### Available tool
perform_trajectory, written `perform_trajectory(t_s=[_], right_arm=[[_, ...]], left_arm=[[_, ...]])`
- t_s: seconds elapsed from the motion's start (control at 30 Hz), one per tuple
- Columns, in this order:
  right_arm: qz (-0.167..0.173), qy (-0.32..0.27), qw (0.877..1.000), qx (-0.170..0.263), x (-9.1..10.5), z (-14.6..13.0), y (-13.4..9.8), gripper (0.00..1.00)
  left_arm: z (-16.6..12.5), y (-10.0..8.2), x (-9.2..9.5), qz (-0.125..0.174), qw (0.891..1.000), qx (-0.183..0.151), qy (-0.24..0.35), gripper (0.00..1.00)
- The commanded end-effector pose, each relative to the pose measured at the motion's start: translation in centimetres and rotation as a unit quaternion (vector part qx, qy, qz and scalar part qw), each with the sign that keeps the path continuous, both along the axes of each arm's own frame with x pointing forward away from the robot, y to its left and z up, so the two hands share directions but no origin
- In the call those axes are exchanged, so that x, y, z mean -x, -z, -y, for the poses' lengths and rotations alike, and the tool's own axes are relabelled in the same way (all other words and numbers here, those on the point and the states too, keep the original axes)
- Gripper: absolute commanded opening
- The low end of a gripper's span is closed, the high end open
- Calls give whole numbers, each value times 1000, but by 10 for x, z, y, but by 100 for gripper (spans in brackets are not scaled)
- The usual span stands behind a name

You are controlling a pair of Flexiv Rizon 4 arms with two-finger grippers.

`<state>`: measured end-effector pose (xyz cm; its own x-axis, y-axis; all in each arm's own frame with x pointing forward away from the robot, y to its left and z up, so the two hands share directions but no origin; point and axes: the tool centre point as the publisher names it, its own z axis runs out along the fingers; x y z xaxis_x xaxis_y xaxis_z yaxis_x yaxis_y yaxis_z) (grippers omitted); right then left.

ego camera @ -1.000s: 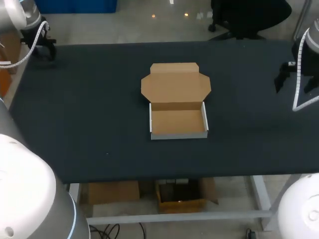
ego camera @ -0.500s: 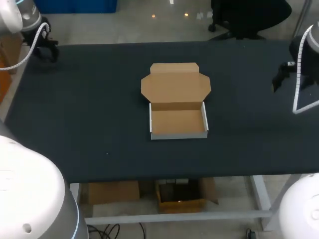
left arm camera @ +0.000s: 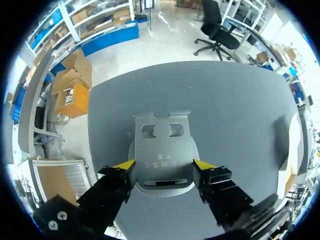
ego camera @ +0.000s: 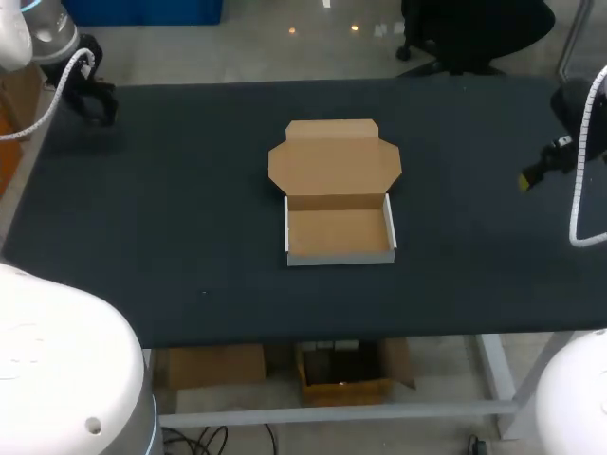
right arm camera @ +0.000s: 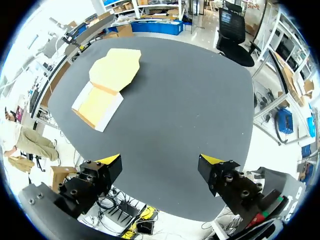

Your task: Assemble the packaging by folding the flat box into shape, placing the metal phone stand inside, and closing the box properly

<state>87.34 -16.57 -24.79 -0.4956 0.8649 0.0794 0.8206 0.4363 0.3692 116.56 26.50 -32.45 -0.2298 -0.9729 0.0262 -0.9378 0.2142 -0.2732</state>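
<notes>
A brown cardboard box [ego camera: 339, 234] stands folded into an open tray with white outer walls at the table's middle, and its lid [ego camera: 334, 161] lies flat behind it. The tray is empty. My left gripper [left arm camera: 163, 164], up at the far left corner [ego camera: 93, 98], is shut on the grey metal phone stand [left arm camera: 162, 150], both yellow tips pressing its sides. My right gripper [right arm camera: 160, 160] hangs open over the right side of the table [ego camera: 536, 175] with nothing between its fingers. In the right wrist view the box [right arm camera: 100, 105] lies far ahead of that gripper.
The dark table [ego camera: 190, 246] is bare around the box on all sides. Its front edge runs just below the box, and my right gripper hangs near the right edge.
My right gripper has turned and shifted slightly down and to the right, so a yellow tip now shows. The left gripper has edged a little to the right with the stand. The box has not moved.
</notes>
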Motion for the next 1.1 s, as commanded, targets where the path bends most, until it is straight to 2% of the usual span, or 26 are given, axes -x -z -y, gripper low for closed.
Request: perform_trajectory(t_s=[0.03, 0.33, 0.57, 0.73, 1.1], right_arm=[[41, -25, 999, -22, 12, 0, 4, 100], [75, -84, 992, -51, 17, -3, 1, 100], [84, -112, 987, -75, 18, -2, -6, 100], [84, -112, 987, -75, 18, -2, -6, 100], [84, -112, 987, -75, 18, -2, -6, 100]], left_arm=[[12, -7, 24, 78, 997, 11, 8, 0], [35, -18, 39, 100, 994, 17, 48, 0], [52, -31, 49, 112, 991, 15, 72, 0], [62, -38, 56, 107, 990, 16, 90, 0], [62, -38, 56, 107, 990, 16, 90, 0]])
